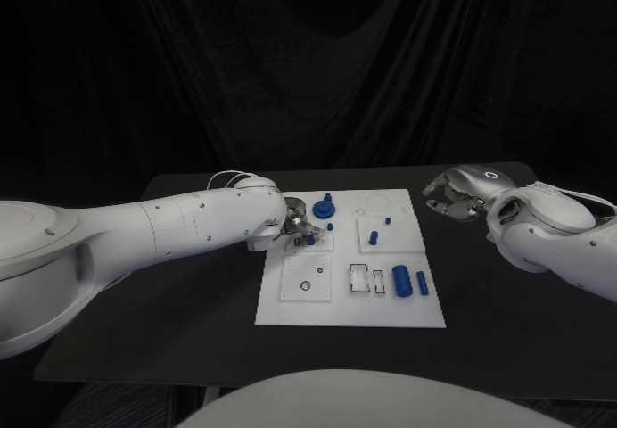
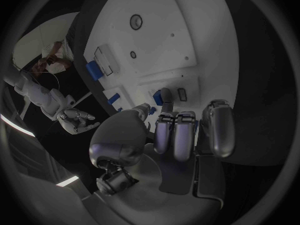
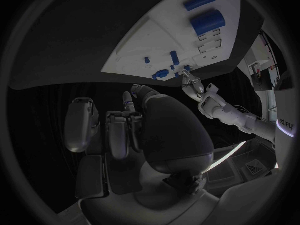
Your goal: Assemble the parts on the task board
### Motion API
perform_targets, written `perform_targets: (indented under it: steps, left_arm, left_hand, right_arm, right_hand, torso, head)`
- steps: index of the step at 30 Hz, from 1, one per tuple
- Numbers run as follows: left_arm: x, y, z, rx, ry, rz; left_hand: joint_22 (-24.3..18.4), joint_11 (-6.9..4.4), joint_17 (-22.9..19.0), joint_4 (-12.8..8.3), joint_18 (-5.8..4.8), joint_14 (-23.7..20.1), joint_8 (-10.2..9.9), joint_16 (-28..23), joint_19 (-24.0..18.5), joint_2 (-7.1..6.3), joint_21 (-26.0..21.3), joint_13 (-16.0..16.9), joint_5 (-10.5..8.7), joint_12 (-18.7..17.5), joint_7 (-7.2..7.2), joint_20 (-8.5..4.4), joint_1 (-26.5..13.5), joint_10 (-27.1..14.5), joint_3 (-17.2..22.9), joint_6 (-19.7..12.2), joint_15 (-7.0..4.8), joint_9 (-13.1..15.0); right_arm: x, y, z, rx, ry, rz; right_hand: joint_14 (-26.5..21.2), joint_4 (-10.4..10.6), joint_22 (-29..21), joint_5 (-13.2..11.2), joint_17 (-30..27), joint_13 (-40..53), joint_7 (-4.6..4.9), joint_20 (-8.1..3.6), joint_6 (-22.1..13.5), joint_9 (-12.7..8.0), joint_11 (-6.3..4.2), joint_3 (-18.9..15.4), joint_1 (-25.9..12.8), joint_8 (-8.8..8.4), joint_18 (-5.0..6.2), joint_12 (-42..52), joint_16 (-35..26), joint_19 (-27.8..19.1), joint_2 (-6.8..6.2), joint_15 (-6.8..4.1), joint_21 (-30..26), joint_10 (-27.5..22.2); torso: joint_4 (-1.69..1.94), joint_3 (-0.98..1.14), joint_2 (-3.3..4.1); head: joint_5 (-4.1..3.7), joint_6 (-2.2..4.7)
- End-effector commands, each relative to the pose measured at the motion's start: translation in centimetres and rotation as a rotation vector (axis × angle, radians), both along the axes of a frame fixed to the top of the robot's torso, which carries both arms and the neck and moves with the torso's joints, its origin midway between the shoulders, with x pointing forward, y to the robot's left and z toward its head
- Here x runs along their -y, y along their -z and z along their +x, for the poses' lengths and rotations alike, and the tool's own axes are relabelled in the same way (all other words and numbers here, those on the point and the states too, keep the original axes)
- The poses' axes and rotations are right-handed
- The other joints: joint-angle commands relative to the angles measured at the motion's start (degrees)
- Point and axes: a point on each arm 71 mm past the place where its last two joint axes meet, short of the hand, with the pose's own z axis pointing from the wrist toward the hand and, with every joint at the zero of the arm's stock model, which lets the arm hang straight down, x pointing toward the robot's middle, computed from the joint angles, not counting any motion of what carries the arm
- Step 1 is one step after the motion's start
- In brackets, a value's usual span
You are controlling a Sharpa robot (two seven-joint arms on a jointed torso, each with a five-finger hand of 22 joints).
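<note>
The white task board (image 1: 347, 299) lies in the middle of the black table. My left hand (image 1: 293, 223) is low over its far left part, where thumb and a fingertip (image 2: 166, 96) pinch a small blue part (image 2: 158, 99). A round blue part (image 1: 324, 210) stands just beyond the hand. A short blue peg (image 1: 373, 237) stands mid-board; a thick blue cylinder (image 1: 401, 279) and a thin blue bar (image 1: 422, 283) lie at the near right. My right hand (image 1: 450, 192) hovers off the board's far right corner, fingers apart, holding nothing.
The board (image 3: 162, 40) carries rectangular slots (image 1: 369, 280) beside the cylinder and a small ring (image 1: 305, 286) on its near left plate. Bare black table lies around the board on all sides. A black curtain hangs behind the table.
</note>
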Motion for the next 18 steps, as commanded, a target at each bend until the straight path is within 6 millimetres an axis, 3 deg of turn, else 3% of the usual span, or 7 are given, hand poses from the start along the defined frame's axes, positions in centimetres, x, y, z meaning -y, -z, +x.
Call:
perform_targets:
  steps: [1,10,18]
  left_arm:
    - [0.2,-0.6,0.0,0.091,-0.015,-0.085]
    - [-1.7,-3.3,-0.2,0.163,-0.060,-0.102]
    - [-4.0,-6.8,1.2,0.183,-0.105,-0.040]
  left_hand:
    - [9.0,-0.51,15.1,-0.9,-0.55,6.2,0.3,0.4,0.2,-0.43,0.5,15.1,0.48,0.2,-0.19,-0.27,1.4,6.0,-0.1,0.0,-0.48,0.3]
    - [9.3,-0.78,15.1,-2.1,-0.64,6.2,0.7,0.4,0.6,-1.18,0.8,15.1,1.54,0.2,-0.50,-0.51,3.8,6.0,-0.2,0.5,-0.74,0.8]
    - [9.4,-0.90,15.1,-3.2,-0.69,6.2,0.7,0.4,0.7,-1.53,1.0,15.1,2.68,0.2,-0.66,-0.64,5.5,6.0,0.0,0.6,-0.83,0.8]
  right_arm:
    - [0.2,0.0,-0.1,0.003,0.013,-0.001]
    - [0.9,-0.1,-0.2,0.014,0.026,0.003]
    - [1.0,-0.2,-0.2,0.023,0.025,0.008]
  right_hand:
    - [5.8,0.1,10.1,0.4,14.5,13.7,0.27,0.07,-0.3,-0.1,0.41,0.4,-0.8,-0.14,1.04,-0.3,-0.3,-0.5,-0.03,0.41,-0.2,4.5]
    - [5.7,0.0,10.1,0.4,14.4,13.7,0.29,0.08,-0.3,-0.1,0.42,0.5,-0.9,-0.13,1.05,-0.3,-0.3,-0.5,-0.06,0.42,-0.3,4.4]
    - [5.8,0.0,10.1,0.4,14.5,13.7,0.30,0.08,-0.3,-0.1,0.43,0.5,-0.9,-0.13,1.05,-0.3,-0.3,-0.5,-0.08,0.42,-0.3,4.4]
  torso:
    - [0.02,-0.04,0.02]
    - [0.01,-0.03,-0.02]
    - [-0.25,0.08,-0.24]
  head:
    - [-0.01,-0.01]
    - [0.20,-0.01]
    - [0.22,-0.01]
